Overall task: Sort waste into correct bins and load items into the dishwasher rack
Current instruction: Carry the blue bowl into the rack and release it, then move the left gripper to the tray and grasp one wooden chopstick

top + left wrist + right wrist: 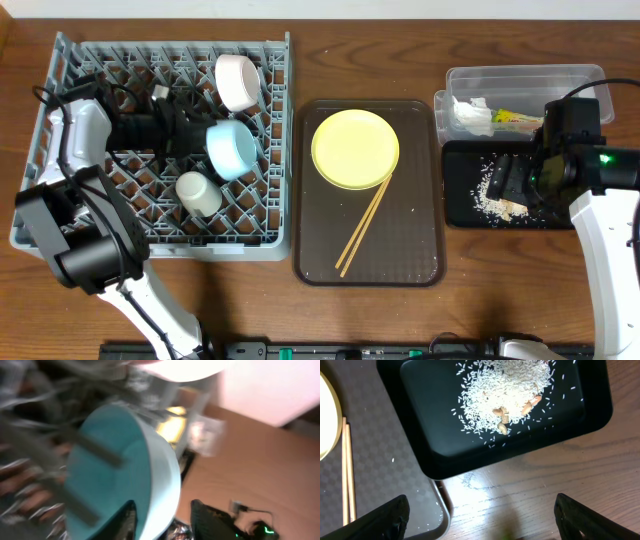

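Yellow plate [355, 148], chopsticks [365, 225] on brown tray [410, 250], 3 o'clock of grey rack [140, 60] holding blue bowl [232, 150]. Rice [505, 395] in black tray [445, 455]. Right jaws wide; left jaws by that bowl, grip unclear.

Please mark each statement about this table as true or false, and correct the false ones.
1. The yellow plate lies on the brown tray. True.
2. The chopsticks stand in the dishwasher rack. False: they lie on the brown tray.
3. The light blue bowl is in the rack. True.
4. The rice scraps are in the clear tub. False: they lie in the black tray.
5. The right gripper is open. True.
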Robot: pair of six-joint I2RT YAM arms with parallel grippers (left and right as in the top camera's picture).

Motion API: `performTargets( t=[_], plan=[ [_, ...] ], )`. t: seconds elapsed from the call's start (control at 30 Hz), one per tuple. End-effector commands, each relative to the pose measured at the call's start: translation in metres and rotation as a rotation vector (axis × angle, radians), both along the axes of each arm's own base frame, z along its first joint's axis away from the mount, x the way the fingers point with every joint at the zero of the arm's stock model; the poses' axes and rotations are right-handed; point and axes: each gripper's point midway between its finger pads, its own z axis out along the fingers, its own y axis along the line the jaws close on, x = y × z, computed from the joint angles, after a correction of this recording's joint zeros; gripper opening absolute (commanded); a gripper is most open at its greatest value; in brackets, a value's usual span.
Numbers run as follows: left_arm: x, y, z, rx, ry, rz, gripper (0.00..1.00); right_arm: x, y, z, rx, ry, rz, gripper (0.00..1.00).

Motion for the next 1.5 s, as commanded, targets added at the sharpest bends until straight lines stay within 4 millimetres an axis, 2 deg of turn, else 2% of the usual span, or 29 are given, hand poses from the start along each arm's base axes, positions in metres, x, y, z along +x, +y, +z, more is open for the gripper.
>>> performTargets(
  t=[0.0, 0.13, 0.23, 0.33, 0.57, 0.63, 0.7, 0.8, 1.0, 1.1, 1.2, 1.3, 1.47],
  plan=[
    [-0.012, 0.010, -0.029, 0.125, 0.095, -0.019, 0.56, 0.003, -0.005, 0.008, -0.019, -0.026, 0.004, 0.91],
    [-0.012, 0.011, -0.027, 0.126, 0.093, -0.016, 0.66, 0.003, -0.005, 0.007, -0.019, -0.025, 0.004, 0.90],
    [-0.010, 0.013, -0.017, 0.144, 0.060, -0.015, 0.72, 0.003, -0.004, 0.007, -0.019, -0.024, 0.004, 0.91],
    [-0.004, 0.017, 0.004, 0.192, -0.019, -0.013, 0.74, 0.002, -0.004, 0.007, -0.019, -0.024, 0.004, 0.91],
    [0.000, 0.028, 0.066, 0.473, -0.244, -0.003, 0.83, 0.002, -0.004, 0.007, -0.019, -0.023, 0.004, 0.91],
    [-0.001, 0.022, 0.085, 0.553, -0.308, -0.012, 0.86, 0.002, -0.004, 0.007, -0.019, -0.023, 0.004, 0.91],
    [-0.002, 0.008, 0.101, 0.614, -0.385, -0.054, 0.87, 0.002, -0.005, 0.007, -0.019, -0.023, 0.004, 0.91],
    [-0.005, -0.015, 0.113, 0.698, -0.437, -0.110, 0.88, 0.002, -0.004, 0.007, -0.019, -0.024, 0.004, 0.91],
    [-0.019, -0.084, 0.100, 0.815, -0.468, -0.308, 0.88, 0.002, -0.004, 0.007, -0.018, -0.022, 0.005, 0.91],
    [-0.039, -0.125, 0.086, 0.821, -0.473, -0.439, 0.88, 0.002, -0.004, 0.007, -0.019, -0.022, 0.004, 0.93],
    [-0.065, -0.156, 0.070, 0.850, -0.457, -0.566, 0.88, 0.002, -0.004, 0.007, -0.019, -0.022, 0.004, 0.93],
    [-0.090, -0.176, 0.047, 0.914, -0.419, -0.650, 0.88, 0.002, -0.004, 0.007, -0.019, -0.023, 0.004, 0.93],
    [-0.121, -0.192, 0.004, 1.017, -0.373, -0.736, 0.88, 0.002, -0.004, 0.007, -0.019, -0.022, 0.004, 0.93]
  ],
)
